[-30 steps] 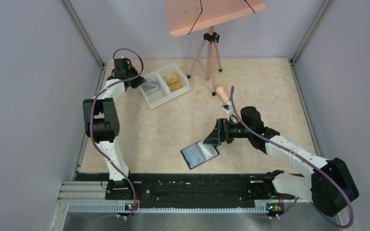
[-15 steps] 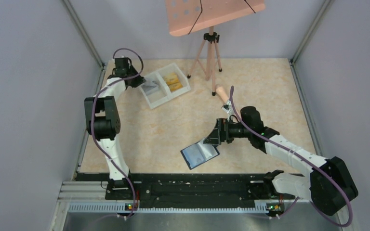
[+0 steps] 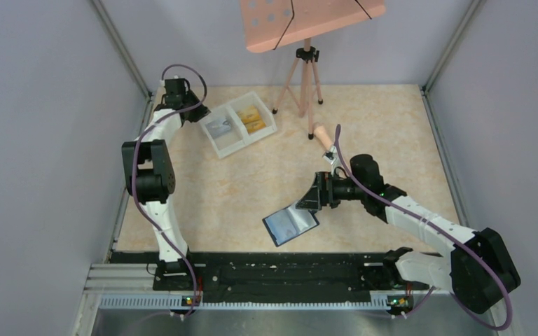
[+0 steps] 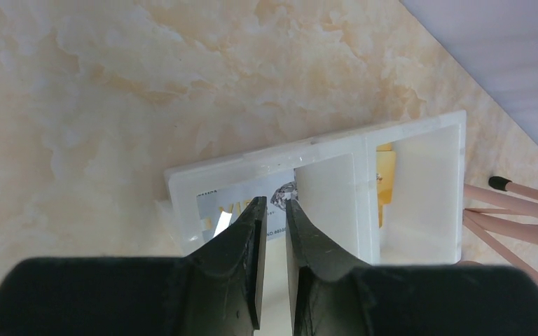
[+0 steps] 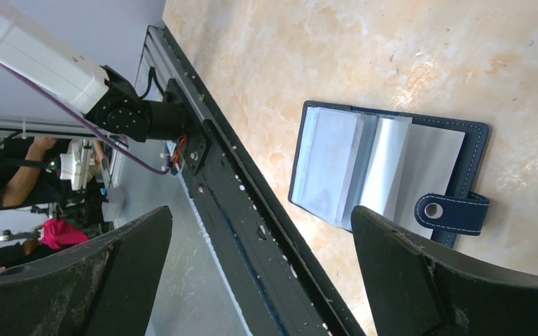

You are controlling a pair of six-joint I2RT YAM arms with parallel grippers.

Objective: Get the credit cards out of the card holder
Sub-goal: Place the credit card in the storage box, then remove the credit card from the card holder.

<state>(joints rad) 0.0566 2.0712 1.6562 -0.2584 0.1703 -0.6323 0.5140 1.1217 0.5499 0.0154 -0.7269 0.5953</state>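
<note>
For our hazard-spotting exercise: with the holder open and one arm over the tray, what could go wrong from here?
The left gripper, slightly open, hangs over the silver card in the white tray; moving sideways could snag either. The card holder lies loose under the open right gripper; tugging one-armed might drag it toward the rail.

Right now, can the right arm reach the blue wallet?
Probably yes: the right gripper hangs wide open just over the open card holder, with nothing between them.
</note>
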